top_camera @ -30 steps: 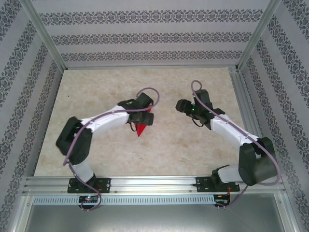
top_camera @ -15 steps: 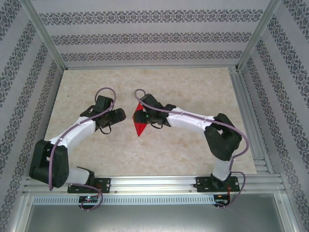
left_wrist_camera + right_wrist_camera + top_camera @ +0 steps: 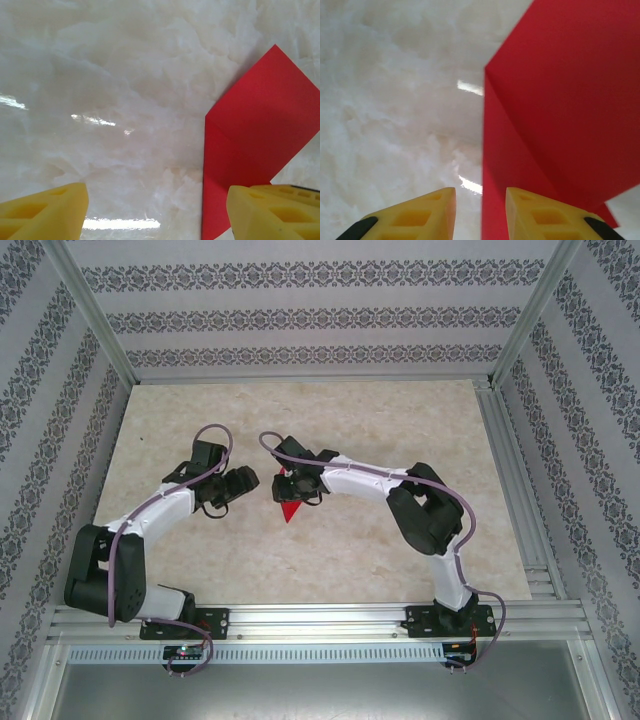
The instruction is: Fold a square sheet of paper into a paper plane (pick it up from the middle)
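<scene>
Over the marble tabletop (image 3: 400, 540) both arms bend inward. The left gripper (image 3: 247, 483) hangs spread wide beside the folded red sheet of paper (image 3: 290, 511). The right gripper (image 3: 287, 487), narrowly parted, hides all but the sheet's tip.

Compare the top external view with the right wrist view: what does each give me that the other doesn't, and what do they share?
Top external adds the layout. Both arms reach in, the red paper pokes out as a pointed tip below the right gripper, and the left gripper stands off beside it. Right wrist adds detail. The yellow fingers are narrowly apart, the paper's straight edge runs into their gap, and a diagonal crease shows. Both show the red paper on the marble table.
</scene>
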